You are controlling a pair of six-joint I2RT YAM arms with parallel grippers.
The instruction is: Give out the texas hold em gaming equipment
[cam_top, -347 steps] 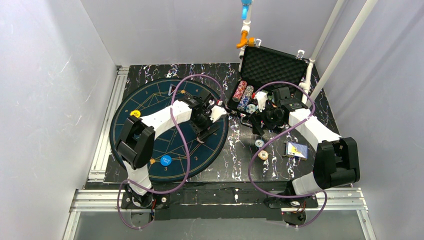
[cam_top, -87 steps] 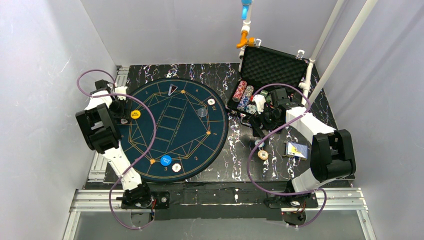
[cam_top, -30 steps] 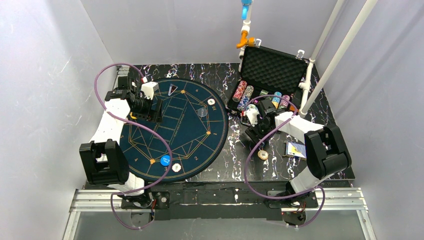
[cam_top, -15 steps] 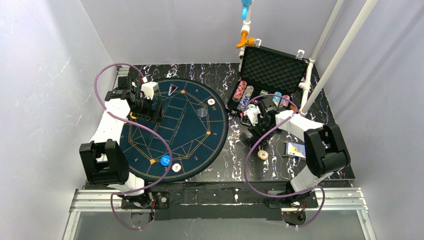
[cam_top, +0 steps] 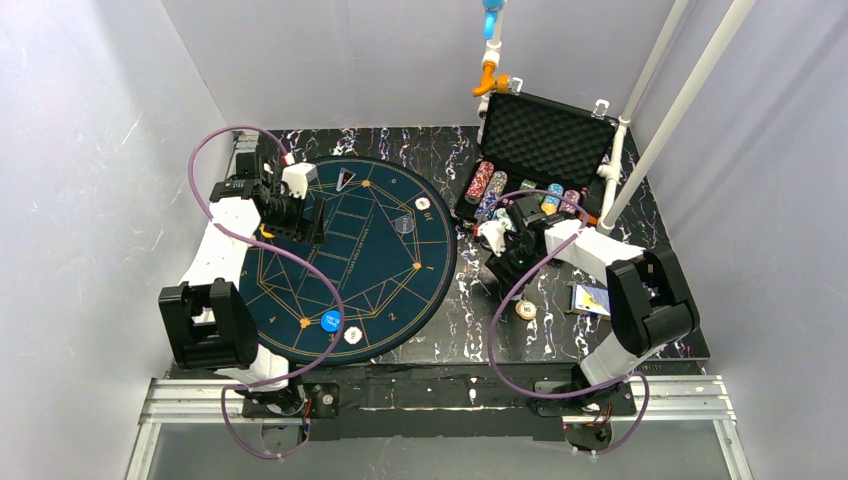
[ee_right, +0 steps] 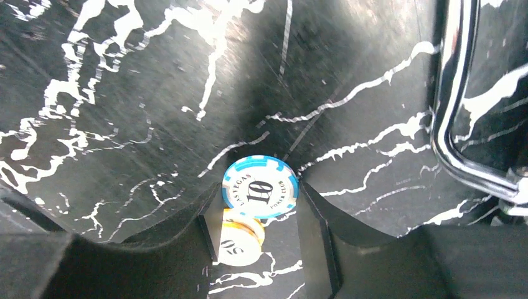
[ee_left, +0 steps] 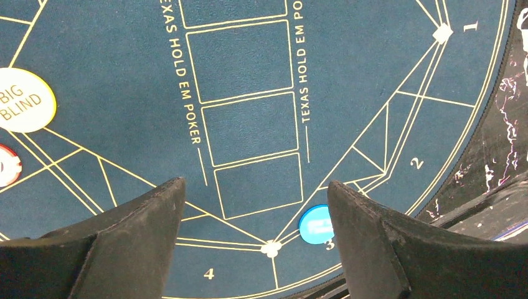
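My right gripper [cam_top: 503, 262] hangs over the marbled table between the mat and the case. It is shut on a blue-and-white "10" poker chip [ee_right: 260, 187], which sits pinched between both fingertips. Below it a yellow "50" chip [ee_right: 241, 242] lies on the table [cam_top: 526, 310]. My left gripper [cam_top: 300, 228] hovers open over the left part of the round mat [ee_left: 249, 75], with nothing between its fingers [ee_left: 143, 237]. On the mat lie a yellow-rimmed "BIG BLIND" disc [ee_left: 23, 99], a blue disc [cam_top: 330, 321], a red chip [ee_left: 5, 165] and a white chip [cam_top: 352, 335].
The open black case [cam_top: 545, 135] at the back right holds rows of chips [cam_top: 481, 181]. A pack of cards [cam_top: 592, 298] lies to the right of the yellow chip. A white pole [cam_top: 650, 115] leans by the case. Two more small pieces [cam_top: 423, 203] lie on the mat's right side.
My right gripper has closed on the blue-and-white chip and shifted a little left and toward the front with it. The left arm has stayed where it was.
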